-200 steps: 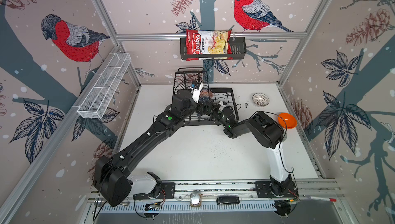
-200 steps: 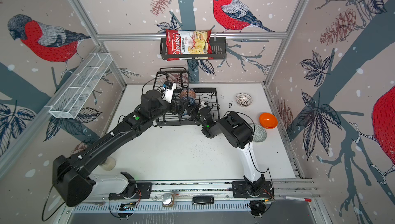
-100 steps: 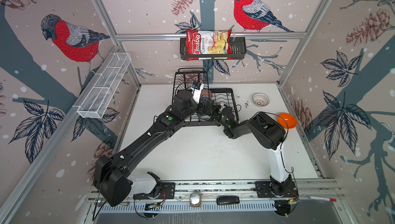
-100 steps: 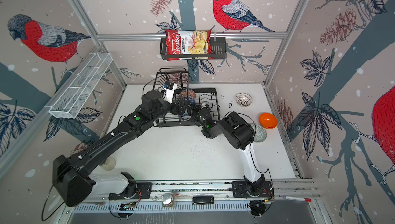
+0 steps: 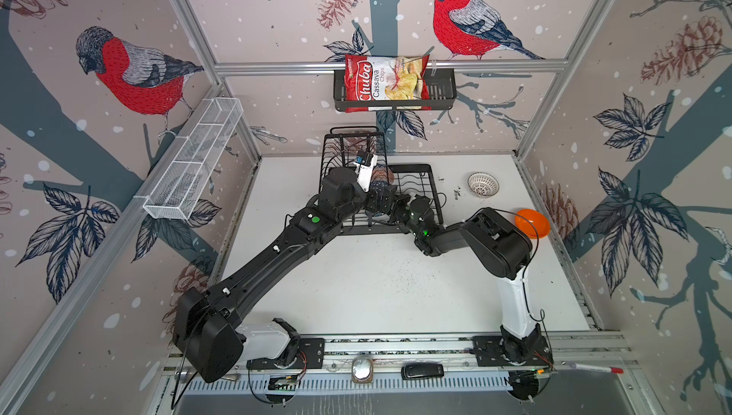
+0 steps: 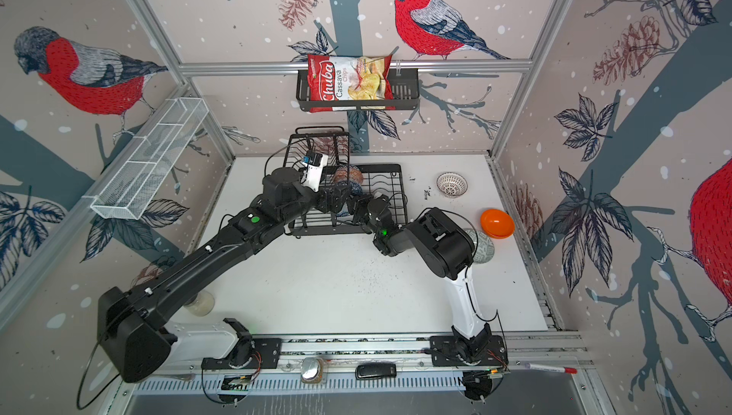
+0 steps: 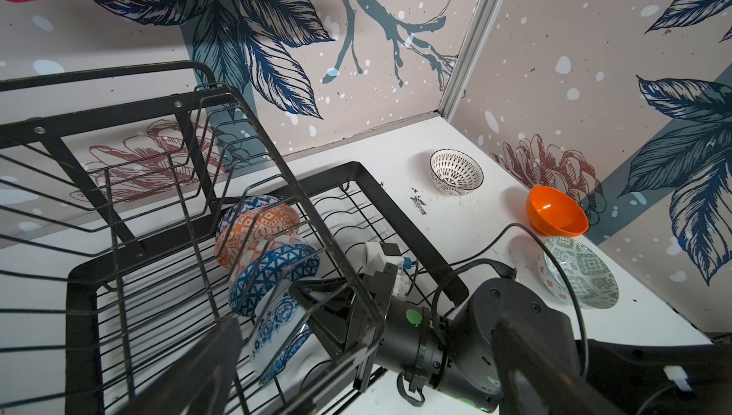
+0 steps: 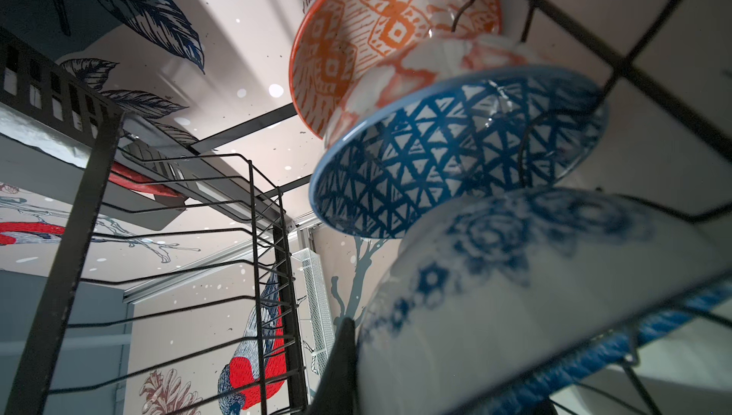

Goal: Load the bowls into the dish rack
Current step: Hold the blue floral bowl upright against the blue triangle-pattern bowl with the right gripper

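Note:
The black dish rack [image 5: 431,195] [image 7: 79,286] stands at the back of the table. Three bowls lean on edge in its base tray: orange-white [image 7: 257,231], blue triangle-patterned [image 7: 277,270] and blue-white floral [image 7: 277,326] [image 8: 515,314]. My right gripper [image 7: 317,314] [image 5: 390,205] is shut on the floral bowl's rim. My left gripper [image 7: 362,369] [image 5: 376,197] hangs wide open over the rack's front, holding nothing. On the table to the right are a white lattice bowl [image 5: 482,185] [image 7: 455,171], a plain orange bowl [image 5: 532,222] [image 7: 556,211] and a grey-white bowl [image 6: 485,246] [image 7: 578,274].
A black basket with a chips bag [image 5: 386,82] hangs on the back wall. A white mesh shelf [image 5: 194,159] runs along the left wall. A pale jar [image 6: 200,302] sits under the left arm. A pen [image 5: 594,367] lies on the front rail.
The right arm has shifted slightly at the rack with the floral bowl. The left arm has stayed where it was, open.

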Controlling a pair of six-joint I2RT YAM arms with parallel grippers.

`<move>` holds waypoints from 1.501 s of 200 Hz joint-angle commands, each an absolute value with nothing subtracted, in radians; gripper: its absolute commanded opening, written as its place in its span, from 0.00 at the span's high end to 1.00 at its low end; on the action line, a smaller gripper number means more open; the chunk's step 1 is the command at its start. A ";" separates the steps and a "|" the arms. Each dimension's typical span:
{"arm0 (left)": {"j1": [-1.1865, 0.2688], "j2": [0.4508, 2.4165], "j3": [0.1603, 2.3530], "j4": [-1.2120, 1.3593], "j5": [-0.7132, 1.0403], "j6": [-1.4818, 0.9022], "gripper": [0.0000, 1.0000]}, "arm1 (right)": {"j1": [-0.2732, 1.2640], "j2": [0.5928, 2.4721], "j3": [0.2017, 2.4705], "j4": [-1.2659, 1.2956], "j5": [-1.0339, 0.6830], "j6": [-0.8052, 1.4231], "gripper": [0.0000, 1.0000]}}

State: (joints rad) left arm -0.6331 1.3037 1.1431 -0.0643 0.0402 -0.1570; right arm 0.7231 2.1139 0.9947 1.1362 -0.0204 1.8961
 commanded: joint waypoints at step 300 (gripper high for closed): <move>-0.640 1.309 1.143 -0.053 0.021 -0.147 0.02 | 0.718 2.092 0.979 1.045 -0.107 1.916 0.74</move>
State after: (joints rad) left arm -0.6388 1.3090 1.1431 -0.0643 0.0231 -0.1558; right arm 0.7185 2.0972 0.9794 1.0977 -0.0742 1.9167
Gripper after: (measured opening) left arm 0.982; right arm 0.252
